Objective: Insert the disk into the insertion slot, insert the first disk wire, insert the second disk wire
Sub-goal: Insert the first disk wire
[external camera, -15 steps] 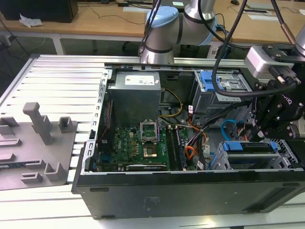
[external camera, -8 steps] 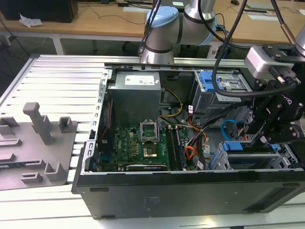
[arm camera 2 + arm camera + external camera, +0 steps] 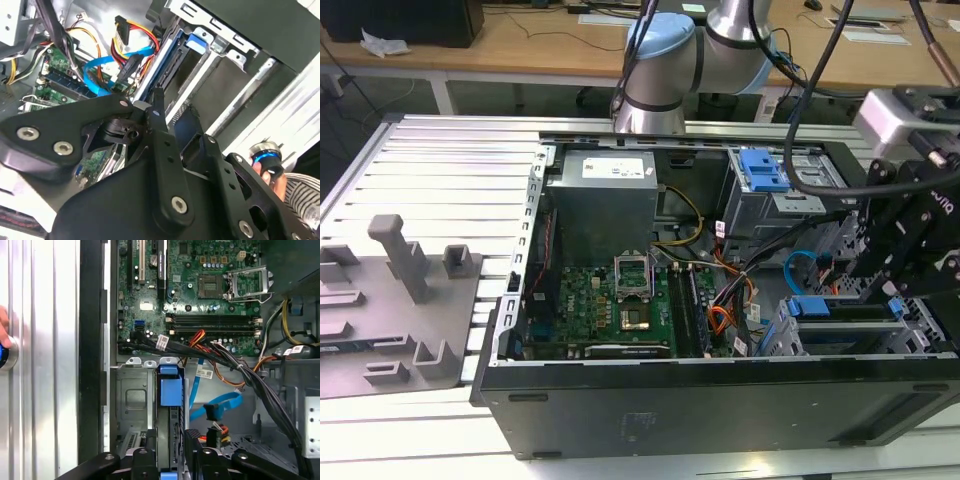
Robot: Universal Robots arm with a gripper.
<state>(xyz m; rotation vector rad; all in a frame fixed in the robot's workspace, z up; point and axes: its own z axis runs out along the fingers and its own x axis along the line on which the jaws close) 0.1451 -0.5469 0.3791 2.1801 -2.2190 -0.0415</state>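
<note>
One pincer [image 3: 170, 460] is closed on the near end of the disk [image 3: 170, 390], a jaw against each flat side. In the first wrist view the disk stands on edge between the grey walls of the slot [image 3: 131, 405], its blue carrier tab at the end nearest the board [image 3: 200, 275], and it looks to be largely in. Just beside the slot, the second wire [image 3: 220, 402] loops free, its dark plug hanging unplugged. The first wire [image 3: 122, 27], taken to be the orange-yellow-black bundle, also lies loose in the second wire's corner of the case [image 3: 720, 400]. So the disk step appears to be the one in hand. To do it well, the disk should probably be kept square to the slot walls and pushed straight along them, so the carrier rails do not bind. Both loose plugs need to stay clear of the bay mouth, or they could be trapped behind the drive. Farther out, on the slatted counter [image 3: 45, 365], a hand [image 3: 4, 330] rests on a blue-ringed knob [image 3: 265, 152], well apart from the work.
</note>
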